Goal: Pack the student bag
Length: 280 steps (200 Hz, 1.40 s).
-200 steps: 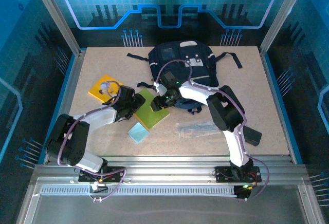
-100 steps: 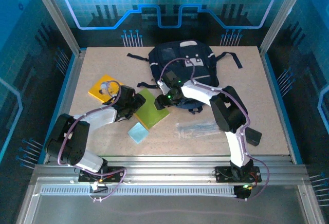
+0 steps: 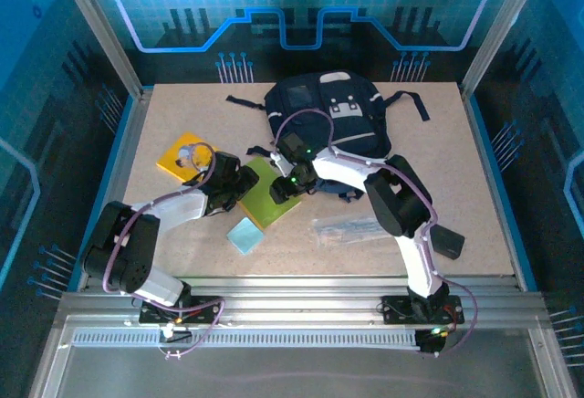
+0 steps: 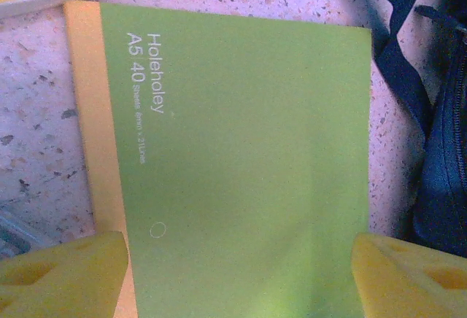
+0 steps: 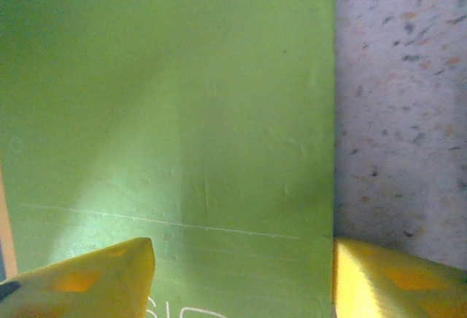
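Two sets, my left jaws and right jaws, hang open over the green notebook (image 3: 265, 199), gripping nothing as far as I can tell. The student bag (image 3: 328, 124) lies just beyond it on the desk (image 3: 182, 115), nearer my right jaws.

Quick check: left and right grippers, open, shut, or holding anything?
Left gripper: open, holding nothing, fingers spread above the green notebook.
Right gripper: open, holding nothing, above the same notebook's edge.
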### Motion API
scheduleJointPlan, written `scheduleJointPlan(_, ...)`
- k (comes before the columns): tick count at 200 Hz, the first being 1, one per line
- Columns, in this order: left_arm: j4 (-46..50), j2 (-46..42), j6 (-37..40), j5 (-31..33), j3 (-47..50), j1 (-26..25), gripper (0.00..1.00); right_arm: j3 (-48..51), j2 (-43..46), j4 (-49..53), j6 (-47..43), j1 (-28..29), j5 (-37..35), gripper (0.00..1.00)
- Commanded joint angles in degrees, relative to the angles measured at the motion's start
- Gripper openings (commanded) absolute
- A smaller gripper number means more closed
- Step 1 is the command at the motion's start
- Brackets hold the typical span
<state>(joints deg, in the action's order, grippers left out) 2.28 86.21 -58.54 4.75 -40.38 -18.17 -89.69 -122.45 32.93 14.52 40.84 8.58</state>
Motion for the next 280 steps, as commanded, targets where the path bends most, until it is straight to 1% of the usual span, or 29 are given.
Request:
scheduleJointPlan(1, 3.29, 3.78, -0.96, -0.18, 2.3, -0.45, 0.82, 0.45, 0.85, -2.73, 2.18, 0.37, 11.07, 0.63)
scheduleJointPlan(26, 2.3, 4.65, -1.31, -0.75, 2.16, -0.46, 0.82, 1.81, 3.7, -5.23, 4.71, -1.49, 18.13, 0.63)
scheduleJointPlan(46, 1.94, 4.98, -1.3, -0.95, 1.97, -0.45, 0.82, 3.16, 5.49, -6.8, 6.52, -2.88, 21.63, 0.63)
scheduleJointPlan(96, 2.73, 5.06, -0.61, -0.89, 1.64, -0.44, 0.82, 4.05, 5.44, -8.52, 10.76, -4.43, 22.99, 0.62)
scheduleJointPlan(131, 3.01, 4.75, -0.5, -0.42, 1.62, -0.44, 0.82, 4.38, 7.89, -8.89, 10.97, -4.45, 23.55, 0.62)
scheduleJointPlan(157, 2.93, 4.85, -0.5, -0.49, 1.46, -0.46, 0.82, 4.82, 8.49, -9.73, 12.0, -4.69, 26.86, 0.62)
scheduleJointPlan(178, 2.91, 4.84, -0.48, -0.53, 1.58, -0.4, 0.82, 7.24, 9.66, -14.17, 13.29, -4.91, 31.83, 0.63)
scheduleJointPlan(196, 2.81, 4.93, -0.52, -0.53, 1.63, -0.46, 0.82, 7.25, 8.7, -15.35, 13.83, -4.65, 33.41, 0.64)
scheduleJointPlan(220, 2.73, 5.06, -0.52, -0.77, 1.72, -0.45, 0.82, 6.76, 6.49, -17.52, 14.99, -3.52, 33.78, 0.64)
scheduleJointPlan(258, 2.81, 4.32, -0.61, -0.61, 2.15, -0.39, 0.82, 5.37, 4.43, -16.68, 14.92, -2.51, 32.19, 0.64)
scheduleJointPlan(270, 2.94, 4.1, -0.68, -0.42, 2.32, -0.46, 0.82, 5.74, 4.75, -16.6, 14.92, -2.69, 30.91, 0.62)
scheduleJointPlan(280, 2.97, 3.92, -0.63, -0.37, 2.35, -0.41, 0.82, 5.91, 4.97, -16.37, 15.31, -2.87, 29.82, 0.58)
